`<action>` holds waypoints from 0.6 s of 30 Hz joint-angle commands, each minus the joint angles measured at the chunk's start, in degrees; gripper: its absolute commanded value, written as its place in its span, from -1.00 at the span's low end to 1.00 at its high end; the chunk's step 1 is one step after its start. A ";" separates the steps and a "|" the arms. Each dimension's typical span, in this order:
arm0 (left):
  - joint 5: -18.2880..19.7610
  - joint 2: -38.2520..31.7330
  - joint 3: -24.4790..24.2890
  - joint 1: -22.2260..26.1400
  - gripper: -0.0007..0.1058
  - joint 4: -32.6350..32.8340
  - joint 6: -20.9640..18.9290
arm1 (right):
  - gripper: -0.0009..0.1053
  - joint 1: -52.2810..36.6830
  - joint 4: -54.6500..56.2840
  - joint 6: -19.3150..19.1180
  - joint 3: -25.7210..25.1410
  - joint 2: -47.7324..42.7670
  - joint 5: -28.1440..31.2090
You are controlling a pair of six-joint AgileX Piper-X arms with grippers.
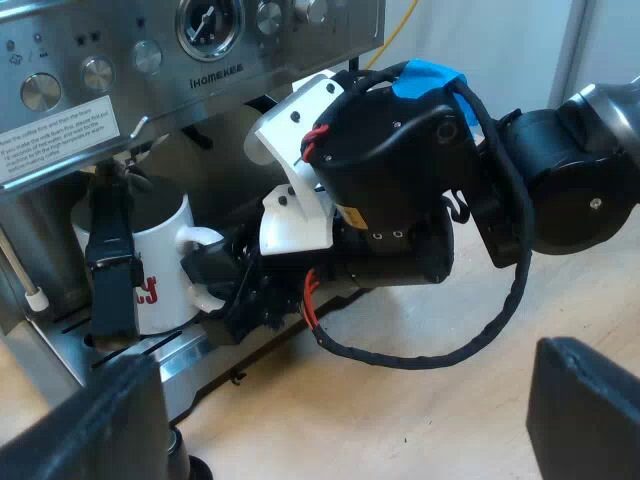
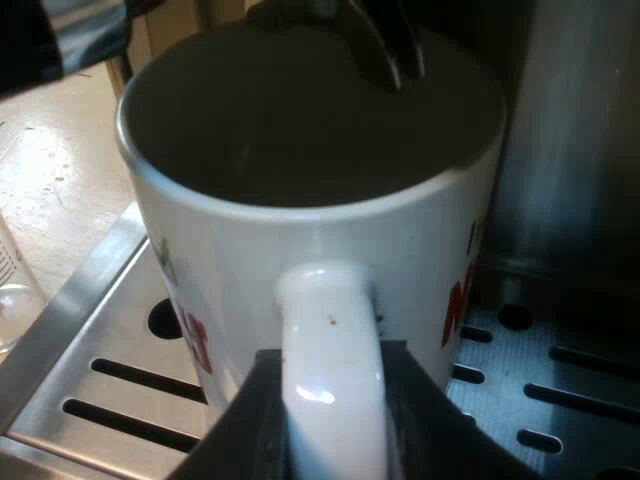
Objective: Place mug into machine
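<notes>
Mug (image 2: 250,250) sits on drip tray (image 2: 100,340), right fingers (image 2: 243,432) clamping handle (image 2: 330,390).

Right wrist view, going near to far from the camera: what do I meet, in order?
right gripper → mug handle → mug → coffee machine

1. The steel panel of the espresso machine (image 1: 200,70) is lit brightly and evenly, and soft reflections are carried on it.
2. The wooden table (image 1: 400,420) is lit warmly; no hard shadows are cast on it.
3. The inside of the mug (image 2: 230,270) is left in deep shadow.
4. A small glare spot is caught on the mug's handle (image 2: 325,350), and the drip tray (image 2: 100,330) is washed pale by reflected light.
</notes>
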 commanded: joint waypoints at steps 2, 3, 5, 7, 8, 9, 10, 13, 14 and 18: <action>0.36 0.14 -0.03 -0.26 0.40 -0.72 -0.89 | -0.98 -0.21 -1.74 -0.96 -0.89 -0.53 0.14; 0.36 0.14 -0.03 -0.26 0.40 -0.72 -0.89 | -0.98 -0.21 -1.74 -0.96 -0.89 -0.53 -0.02; 0.36 0.14 -0.03 -0.26 0.40 -0.72 -0.89 | -0.98 -0.21 -1.74 -1.10 -0.89 -0.53 -1.02; 0.36 0.14 -0.03 -0.26 0.40 -0.72 -0.89 | -0.89 -0.21 -1.74 -1.38 -0.89 -0.53 -1.12; 0.66 0.14 -0.03 -0.26 0.40 -0.72 -0.89 | -0.77 -0.21 -1.74 -1.38 -0.89 -0.53 -1.32; 0.94 0.14 -0.03 -0.26 0.40 -0.72 -0.89 | -0.64 -0.21 -1.74 -1.37 -0.89 -0.53 -1.54; 1.44 0.14 -0.03 -0.26 0.40 -0.72 -0.89 | -0.45 -0.21 -1.74 -1.37 -0.89 -0.53 -2.17; 1.77 0.14 -0.03 -0.26 0.40 -0.72 -0.99 | 0.11 -0.21 -1.74 -1.37 -0.89 -0.53 -3.43; 1.77 0.14 -0.03 -0.26 0.40 -0.60 -0.95 | 0.18 -0.21 -1.61 -1.37 -0.89 -0.53 -3.42; 1.77 0.14 -0.03 -0.26 0.40 0.10 -0.95 | 0.18 -0.21 -1.27 -1.50 -0.89 -0.53 -3.31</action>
